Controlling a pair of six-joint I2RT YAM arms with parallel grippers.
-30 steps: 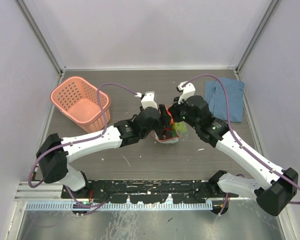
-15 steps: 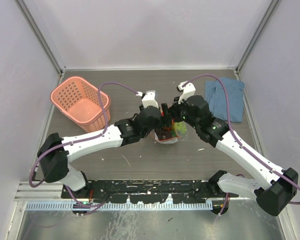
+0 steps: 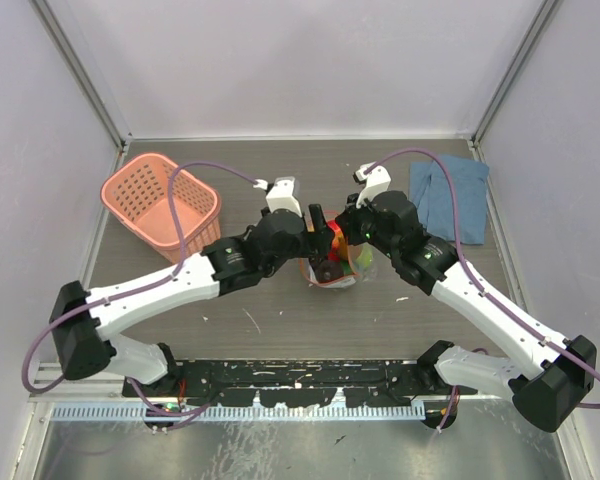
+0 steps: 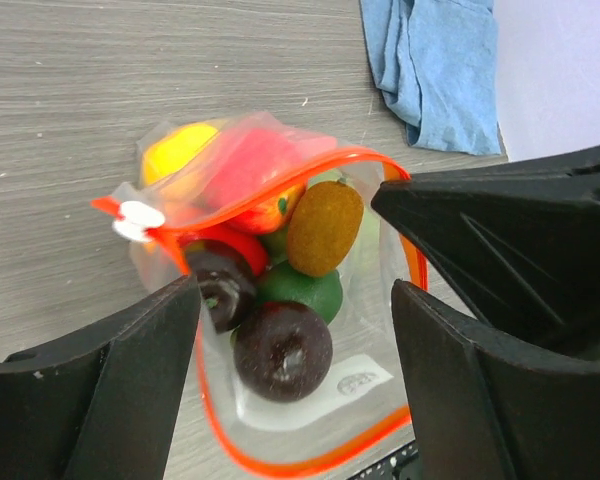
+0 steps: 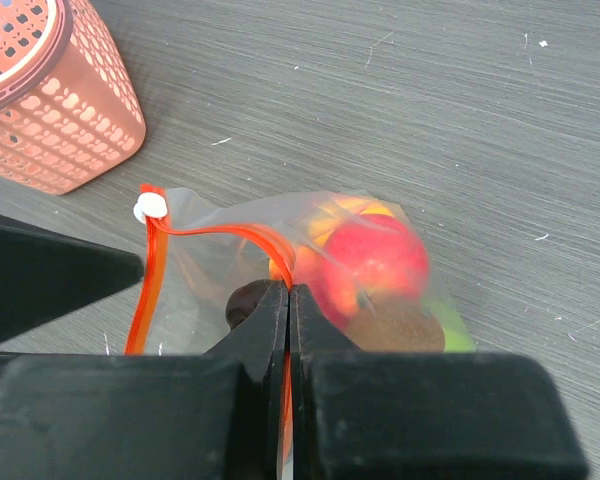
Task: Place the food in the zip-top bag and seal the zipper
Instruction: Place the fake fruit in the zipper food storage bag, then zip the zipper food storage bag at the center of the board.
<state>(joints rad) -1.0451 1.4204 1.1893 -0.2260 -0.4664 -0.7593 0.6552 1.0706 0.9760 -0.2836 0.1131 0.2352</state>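
Now my right pincer (image 5: 288,295) is pinched tight on the orange zipper (image 5: 145,270) of the zip-top bag (image 4: 365,378). My left pincer (image 4: 295,295) is wide open around the bag, holding nothing. The food (image 4: 325,228) sits inside.

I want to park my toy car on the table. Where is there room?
Bare table lies at the back, between the pink basket and the blue cloth, and at the front, between the two arms. The middle is crowded: left gripper and right gripper meet at the zip-top bag of food.
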